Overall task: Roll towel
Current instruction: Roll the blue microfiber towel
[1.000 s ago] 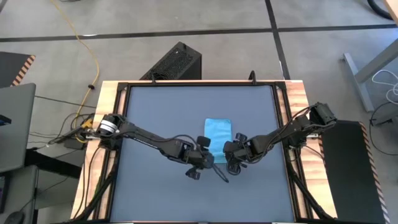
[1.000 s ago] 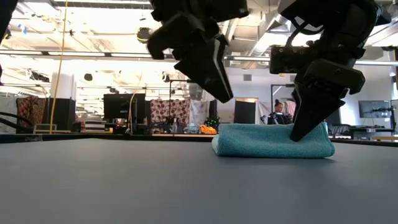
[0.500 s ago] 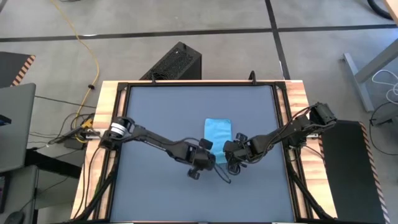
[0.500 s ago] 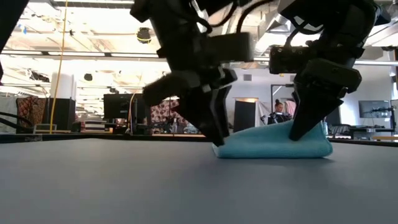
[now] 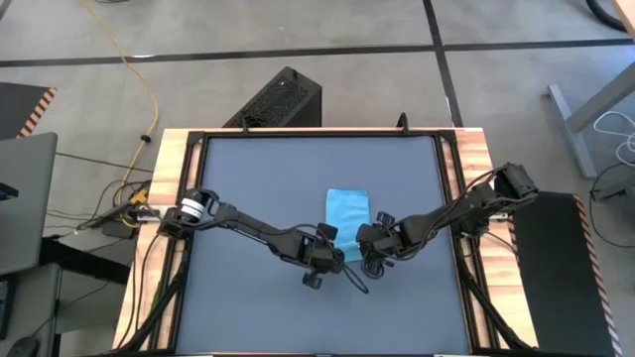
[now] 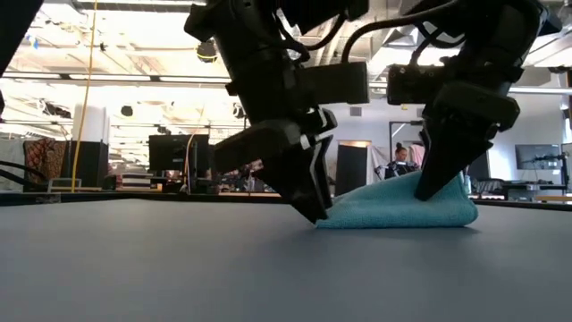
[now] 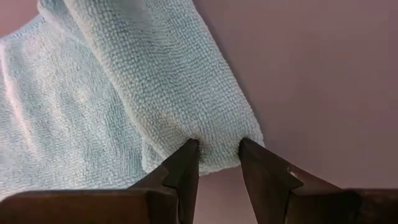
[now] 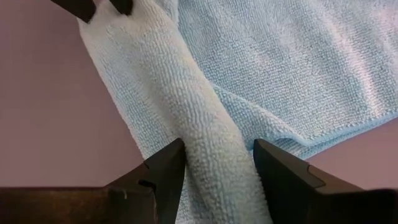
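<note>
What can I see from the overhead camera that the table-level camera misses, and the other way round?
Only the high view shows the full dark tabletop, its wooden frame, both arms reaching in from the sides, and the floor with a yellow cable. Only the low view shows the room beyond, with a person seated far back, and how the towel is lifted into a slope at its right end. Both show the towel with the left gripper and right gripper down at its near edge.

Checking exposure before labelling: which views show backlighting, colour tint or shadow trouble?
Low view: both arms are backlit silhouettes against bright ceiling lights, the small sky-blue cloth towel stays readable. Wrist views: dark grey tabletop looks pinkish, towel weave sharp. High view: evenly lit, no glare.
</note>
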Action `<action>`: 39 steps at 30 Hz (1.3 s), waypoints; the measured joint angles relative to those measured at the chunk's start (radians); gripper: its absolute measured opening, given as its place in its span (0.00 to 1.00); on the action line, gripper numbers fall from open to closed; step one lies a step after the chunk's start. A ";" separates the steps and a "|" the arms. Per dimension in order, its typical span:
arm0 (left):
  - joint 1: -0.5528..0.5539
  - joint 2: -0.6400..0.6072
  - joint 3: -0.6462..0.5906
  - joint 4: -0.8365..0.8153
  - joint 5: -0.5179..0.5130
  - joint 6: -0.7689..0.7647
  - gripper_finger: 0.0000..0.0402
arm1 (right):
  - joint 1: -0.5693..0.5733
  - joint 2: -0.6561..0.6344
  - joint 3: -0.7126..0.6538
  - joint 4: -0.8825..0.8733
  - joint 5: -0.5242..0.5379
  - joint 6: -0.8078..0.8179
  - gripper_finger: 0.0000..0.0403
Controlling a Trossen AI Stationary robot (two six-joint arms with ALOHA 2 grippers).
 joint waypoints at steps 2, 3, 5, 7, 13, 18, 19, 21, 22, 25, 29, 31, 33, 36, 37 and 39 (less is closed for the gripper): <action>0.003 0.000 0.000 -0.002 0.012 -0.009 0.27 | 0.003 -0.012 0.000 0.002 0.000 0.000 0.54; 0.004 0.000 0.000 -0.002 0.015 -0.009 0.27 | 0.006 -0.022 0.000 0.001 0.000 0.000 0.54; 0.004 0.000 0.000 0.001 0.014 -0.009 0.27 | 0.014 -0.044 0.000 0.000 0.020 0.000 0.54; 0.004 0.000 0.000 0.005 0.013 -0.009 0.27 | 0.022 -0.075 0.000 -0.013 0.057 0.000 0.54; 0.006 0.000 -0.001 0.007 0.014 -0.007 0.27 | 0.052 -0.182 0.000 -0.013 0.101 -0.003 0.54; 0.007 0.000 -0.002 0.024 0.013 -0.007 0.27 | 0.150 -0.214 0.000 0.021 0.123 -0.175 0.54; 0.007 0.001 -0.002 0.030 0.012 -0.006 0.27 | 0.176 -0.207 0.000 0.033 0.131 -0.234 0.54; 0.007 0.001 -0.002 0.040 0.011 -0.008 0.27 | 0.238 -0.184 0.000 0.071 0.166 -0.360 0.54; 0.007 0.001 -0.002 0.043 0.011 -0.010 0.27 | 0.268 -0.164 0.000 0.080 0.203 -0.409 0.54; 0.007 0.001 -0.002 0.045 0.011 -0.026 0.27 | 0.339 -0.082 0.000 0.070 0.327 -0.511 0.53; 0.006 0.001 -0.002 0.045 0.015 -0.052 0.27 | 0.354 0.059 0.000 0.018 0.388 -0.541 0.50; 0.003 0.001 -0.002 0.045 0.020 -0.064 0.27 | 0.341 0.119 -0.001 0.017 0.396 -0.552 0.49; 0.000 0.001 -0.002 0.045 0.028 -0.073 0.27 | 0.325 0.162 0.004 0.016 0.438 -0.560 0.48; -0.003 0.001 -0.002 0.042 0.036 -0.091 0.27 | 0.303 0.186 0.021 0.016 0.544 -0.562 0.46; -0.003 0.001 -0.002 0.041 0.036 -0.095 0.27 | 0.296 0.186 0.026 0.018 0.574 -0.562 0.45; -0.003 0.001 -0.002 0.041 0.041 -0.096 0.27 | 0.286 0.185 0.027 0.023 0.598 -0.561 0.45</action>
